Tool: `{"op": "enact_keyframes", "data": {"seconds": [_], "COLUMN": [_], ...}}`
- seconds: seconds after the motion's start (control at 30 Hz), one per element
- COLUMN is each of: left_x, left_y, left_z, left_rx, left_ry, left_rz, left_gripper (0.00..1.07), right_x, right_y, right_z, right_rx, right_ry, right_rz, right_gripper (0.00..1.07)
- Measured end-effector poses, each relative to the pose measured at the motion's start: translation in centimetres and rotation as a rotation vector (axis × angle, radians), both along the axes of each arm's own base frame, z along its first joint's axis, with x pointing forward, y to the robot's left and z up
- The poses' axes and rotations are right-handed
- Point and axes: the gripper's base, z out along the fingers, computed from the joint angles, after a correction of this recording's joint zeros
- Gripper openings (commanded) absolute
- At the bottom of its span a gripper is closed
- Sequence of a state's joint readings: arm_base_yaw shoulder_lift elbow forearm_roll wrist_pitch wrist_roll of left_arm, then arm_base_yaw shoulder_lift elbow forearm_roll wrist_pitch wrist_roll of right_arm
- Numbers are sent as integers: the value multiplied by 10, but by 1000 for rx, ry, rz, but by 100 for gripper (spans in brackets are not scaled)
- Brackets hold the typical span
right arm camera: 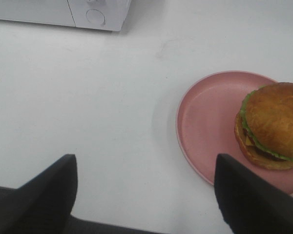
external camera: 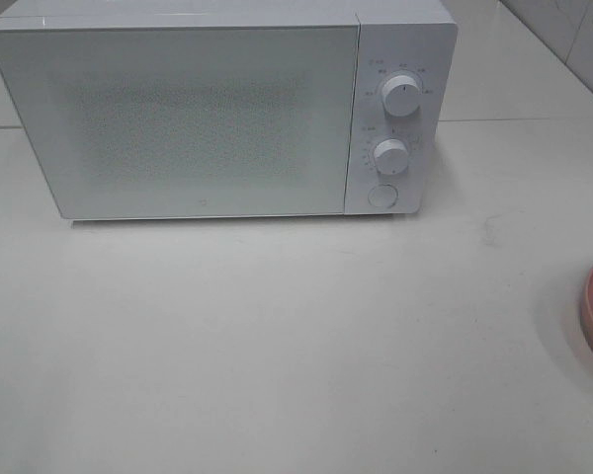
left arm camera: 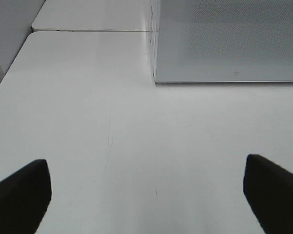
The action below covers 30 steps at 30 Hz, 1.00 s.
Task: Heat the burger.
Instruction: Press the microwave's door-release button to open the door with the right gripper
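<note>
Left pincer (left arm camera: 146,187) spread fully wide, empty, hanging over bare table (left arm camera: 88,122) near the microwave's (left arm camera: 224,44) front lower corner; placed there, I judge, to deal with the door. Right pincer (right arm camera: 145,175) also well open, gripping nothing, above the table beside the pink plate (right arm camera: 205,122). Burger (right arm camera: 271,126) sits on that plate, toward one edge, untouched. From overhead: microwave at 12 o'clock, door (external camera: 178,109) shut, knobs (external camera: 402,97) and round button (external camera: 381,195) on its 3 o'clock side; plate rim barely shows at 4 o'clock. Door likely has to open first.
</note>
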<state>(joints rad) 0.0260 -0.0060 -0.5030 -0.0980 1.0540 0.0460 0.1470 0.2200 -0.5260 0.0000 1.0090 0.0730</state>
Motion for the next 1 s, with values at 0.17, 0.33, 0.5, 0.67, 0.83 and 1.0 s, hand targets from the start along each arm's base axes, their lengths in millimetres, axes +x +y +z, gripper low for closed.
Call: {"op": "enact_keyframes", "data": {"seconds": [0.17, 0.33, 0.5, 0.67, 0.83, 1.0], "left_x": [0, 0, 0, 0, 0, 0], "left_y": [0, 0, 0, 0, 0, 0], "left_z": [0, 0, 0, 0, 0, 0], "left_rx": [0, 0, 0, 0, 0, 0], "left_ry": [0, 0, 0, 0, 0, 0], "left_rz": [0, 0, 0, 0, 0, 0], "left_gripper": [100, 100, 100, 100, 100, 100], "right_x": [12, 28, 43, 65, 85, 105], "right_y": [2, 4, 6, 10, 13, 16], "right_z": [0, 2, 5, 7, 5, 1], "right_rx": [-8, -4, 0, 6, 9, 10], "right_ry": [51, 38, 10, -30, -48, -53], "right_rz": [0, -1, -1, -1, -1, -2], "right_gripper": [74, 74, 74, 74, 74, 74]}}
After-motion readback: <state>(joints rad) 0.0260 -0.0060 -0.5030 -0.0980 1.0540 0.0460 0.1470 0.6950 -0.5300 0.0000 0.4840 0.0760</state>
